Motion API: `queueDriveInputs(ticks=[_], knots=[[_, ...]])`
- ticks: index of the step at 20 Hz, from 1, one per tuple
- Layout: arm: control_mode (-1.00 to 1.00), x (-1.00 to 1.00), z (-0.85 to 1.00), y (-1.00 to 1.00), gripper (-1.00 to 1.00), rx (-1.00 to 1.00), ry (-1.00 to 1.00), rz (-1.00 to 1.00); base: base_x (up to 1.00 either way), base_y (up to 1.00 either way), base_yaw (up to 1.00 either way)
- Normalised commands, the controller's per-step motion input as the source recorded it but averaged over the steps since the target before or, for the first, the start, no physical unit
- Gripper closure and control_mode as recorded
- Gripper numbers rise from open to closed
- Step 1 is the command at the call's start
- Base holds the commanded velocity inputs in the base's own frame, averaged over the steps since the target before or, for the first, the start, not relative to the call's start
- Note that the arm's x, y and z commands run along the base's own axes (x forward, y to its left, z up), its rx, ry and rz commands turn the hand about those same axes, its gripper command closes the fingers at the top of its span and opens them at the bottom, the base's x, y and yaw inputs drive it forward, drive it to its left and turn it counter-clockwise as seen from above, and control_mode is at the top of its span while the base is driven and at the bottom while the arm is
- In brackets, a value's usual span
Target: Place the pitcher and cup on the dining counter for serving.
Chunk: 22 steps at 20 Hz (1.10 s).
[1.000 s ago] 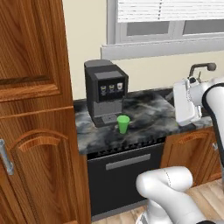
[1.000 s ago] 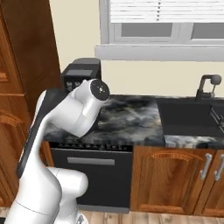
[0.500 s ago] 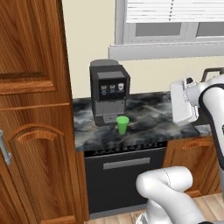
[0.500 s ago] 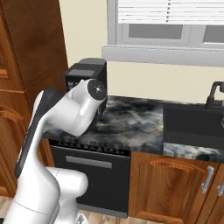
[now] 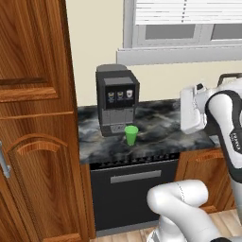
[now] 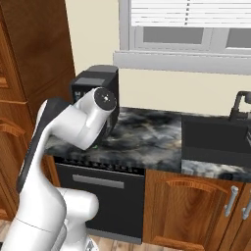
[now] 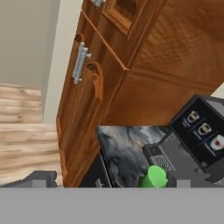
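Left base view shows the cup, a small bright green tumbler, standing upright on the dark marbled bench, just in front of the black coffee machine and near the bench's front edge. Below that stretch of bench sits a black oven with a grey handle bar. A tall reddish-brown wooden cabinet rises to the left of the coffee machine, and a window with white blinds runs along the wall above.

The white arm's hand hangs over the right part of the bench, well apart from the cup. In the hand view the end effector has its two dark tips spread wide at the bottom edge, with nothing between them; the green cup appears low in that view, next to the coffee machine's drip tray.

In the right base view the arm's white elbow covers most of the coffee machine, and a dark sink with a black faucet lies at the right end of the bench.
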Motion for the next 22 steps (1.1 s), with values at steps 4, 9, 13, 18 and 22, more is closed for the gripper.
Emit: queueDriveInputs(ticks=[4,9,13,18,22], knots=[[-1.0,0.25,0.0,0.2,-1.0,-0.03,0.17,-0.31,0.0,0.0,0.0],[-1.0,0.03,0.0,0.09,-1.0,-0.01,0.19,-0.42,0.0,0.0,0.0],[-1.0,0.05,-0.15,0.03,-1.0,-0.01,0.23,-0.37,0.0,0.0,0.0],[-1.0,0.28,-0.33,0.0,-1.0,0.07,0.2,-0.32,0.0,0.0,0.0],[-1.0,0.42,-0.37,-0.01,-1.0,0.17,0.27,-0.3,0.0,0.0,0.0]])
